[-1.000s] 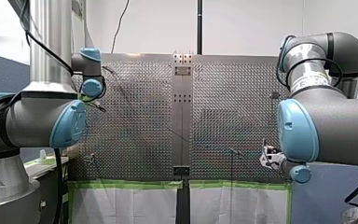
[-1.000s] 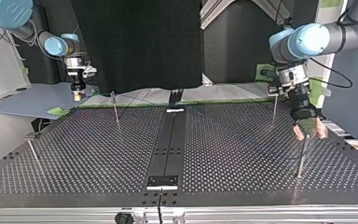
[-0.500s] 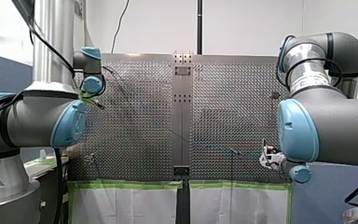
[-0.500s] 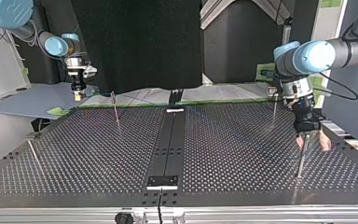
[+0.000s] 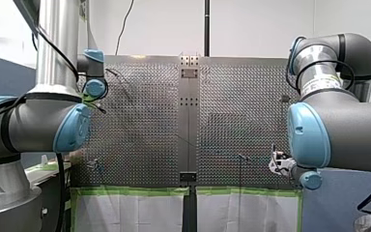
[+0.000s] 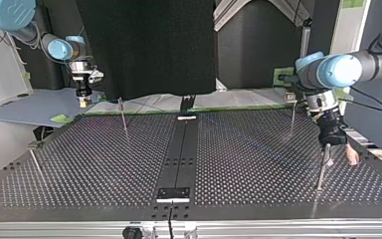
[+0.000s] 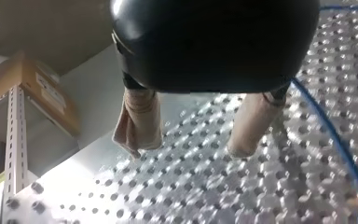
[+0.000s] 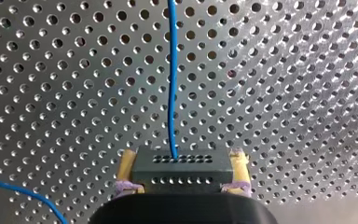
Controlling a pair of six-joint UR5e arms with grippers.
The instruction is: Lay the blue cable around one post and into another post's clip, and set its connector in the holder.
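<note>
- Left gripper, mine: black body with two beige pads spread wide. Nothing is between them, and only the perforated table shows through the gap.
- Position, left gripper: far right of the top view, low over the table and right at the head of a thin post. I cannot tell whether a pad touches that post.
- Blue cable: in the left wrist view it runs over the table just beside one beige pad. It lies outside the gap and touches neither pad.
- Right gripper, mine: yellow pads clamped on the two ends of the connector.
- Connector: dark grey block with rows of small holes, held level between the yellow pads.
- Cable at connector: the blue cable enters the middle of the block's holed face and runs straight ahead of the right gripper across the table. A second stretch crosses beside that gripper.
- Position, right gripper: upper left of the top view, hanging near the table's far corner.
- Other posts: three more stand upright on the table in the top view, two in its left half and one in its right half.
</note>
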